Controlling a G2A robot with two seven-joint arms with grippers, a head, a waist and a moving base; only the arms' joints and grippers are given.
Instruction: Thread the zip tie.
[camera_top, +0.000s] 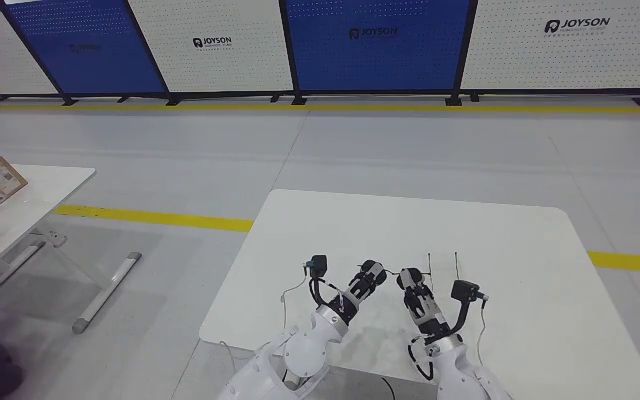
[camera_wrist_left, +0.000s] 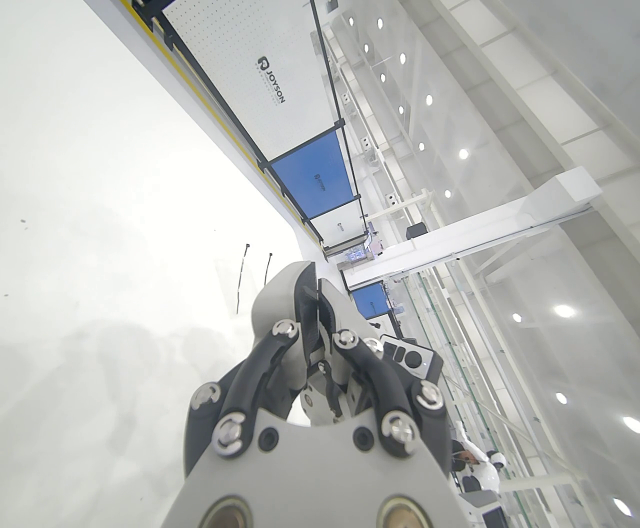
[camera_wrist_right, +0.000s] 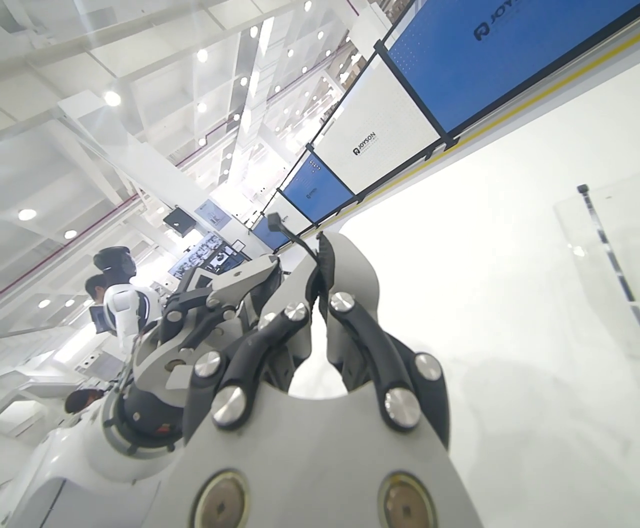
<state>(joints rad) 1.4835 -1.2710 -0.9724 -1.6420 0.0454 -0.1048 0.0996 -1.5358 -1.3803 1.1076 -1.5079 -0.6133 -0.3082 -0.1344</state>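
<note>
My right gripper (camera_wrist_right: 319, 260) is shut on a black zip tie (camera_wrist_right: 287, 235), whose head sticks out past the fingertips. My left gripper (camera_wrist_left: 316, 292) is shut, and I see nothing between its fingers. In the top view both grippers sit side by side near the table's front edge, left (camera_top: 372, 268) and right (camera_top: 407, 272). Two more black zip ties (camera_top: 430, 263) (camera_top: 456, 262) lie straight on the table just right of the right gripper. They also lie beyond the left gripper as zip ties (camera_wrist_left: 242, 277) (camera_wrist_left: 269, 265), and one zip tie (camera_wrist_right: 600, 235) appears beside the right gripper.
The white table (camera_top: 500, 225) stretches bare ahead of the grippers. A second white table (camera_top: 40, 190) stands across the aisle at the left. Blue and white partition panels (camera_top: 380, 45) line the far side of the floor behind a yellow line.
</note>
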